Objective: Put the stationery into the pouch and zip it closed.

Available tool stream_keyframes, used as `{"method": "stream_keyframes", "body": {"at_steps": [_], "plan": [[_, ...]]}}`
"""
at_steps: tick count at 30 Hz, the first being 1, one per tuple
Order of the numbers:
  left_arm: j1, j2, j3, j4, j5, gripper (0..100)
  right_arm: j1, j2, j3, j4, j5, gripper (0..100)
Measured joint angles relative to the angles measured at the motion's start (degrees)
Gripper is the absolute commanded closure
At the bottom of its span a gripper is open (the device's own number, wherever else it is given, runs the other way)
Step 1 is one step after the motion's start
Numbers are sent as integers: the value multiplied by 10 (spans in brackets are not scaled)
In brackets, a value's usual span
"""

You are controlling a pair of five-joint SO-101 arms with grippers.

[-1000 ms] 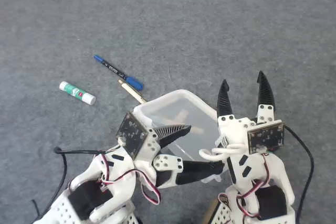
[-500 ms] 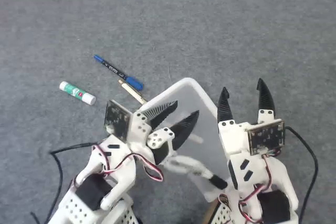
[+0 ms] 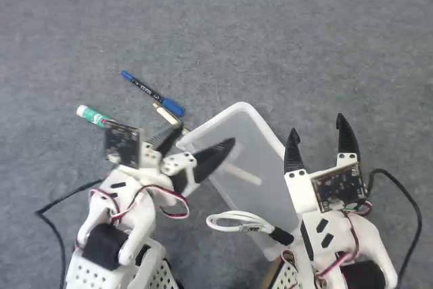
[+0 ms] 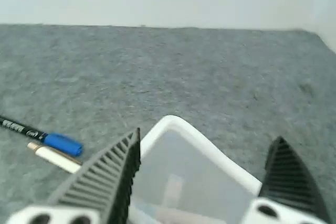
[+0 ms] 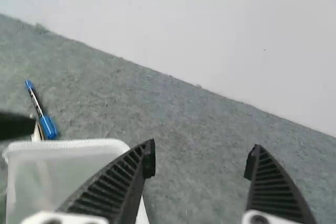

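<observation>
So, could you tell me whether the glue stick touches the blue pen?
Apart. The high view shows bare carpet between the glue stick and the blue pen.

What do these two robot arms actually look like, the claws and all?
Both have white plastic shells over black motors. The left gripper and right gripper each end in two black, pointed, ribbed fingers. A small dark circuit board sits by each wrist. Thin red, white and black wires loop along the joints.

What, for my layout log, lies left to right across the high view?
In order: glue stick → blue pen → clear pouch → right gripper.
</observation>
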Motion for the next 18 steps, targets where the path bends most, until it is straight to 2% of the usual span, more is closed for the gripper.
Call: {"method": "stream_keyframes", "body": {"at_steps": [5,11,15,18], "plan": [[-40,-2,-1,0,0,633,-1,84,-18,40,16,723],[-49,-2,-1,0,4,633,-1,241,-129,136,16,724],[-50,-2,-1,0,4,633,-59,315,-210,215,16,724],[-77,-2,-1,0,17,633,-127,358,-236,258,16,724]]}}
